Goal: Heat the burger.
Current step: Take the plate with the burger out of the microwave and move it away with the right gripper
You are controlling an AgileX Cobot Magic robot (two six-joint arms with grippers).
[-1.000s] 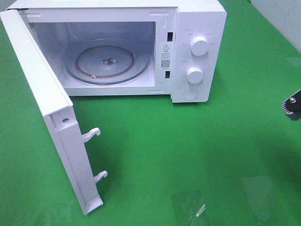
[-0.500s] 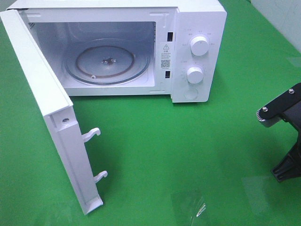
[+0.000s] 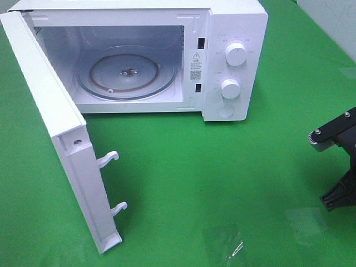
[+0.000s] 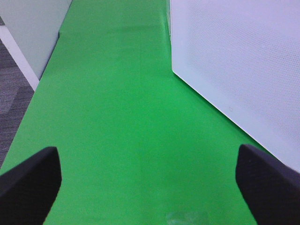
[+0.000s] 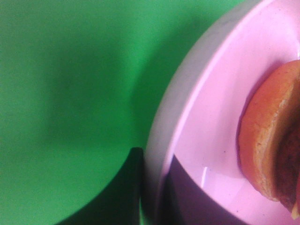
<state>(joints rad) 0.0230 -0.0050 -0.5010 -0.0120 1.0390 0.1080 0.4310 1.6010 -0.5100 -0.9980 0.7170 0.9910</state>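
In the right wrist view the burger (image 5: pixel 274 136) shows only as a golden-brown bun edge on a pink plate (image 5: pixel 206 108). My right gripper (image 5: pixel 152 187) is shut on the plate's rim, with one dark finger (image 5: pixel 135 187) outside the rim. The exterior high view shows only part of the right arm (image 3: pixel 334 136) at the right edge; burger and plate lie outside that view. My left gripper (image 4: pixel 147 183) is open over bare green table with nothing between its fingers (image 4: pixel 28 183), beside the microwave's door (image 4: pixel 243 70).
A white microwave (image 3: pixel 233 33) stands at the back with its door (image 3: pixel 55 128) swung wide open toward the front left. Its glass turntable (image 3: pixel 127 75) is bare. Two knobs (image 3: pixel 236 54) sit on the right panel. Green cloth (image 3: pixel 222 167) covers the table.
The right arm has come further into the exterior high view from the right edge, then eased back slightly to the right. The microwave and its door have not moved.
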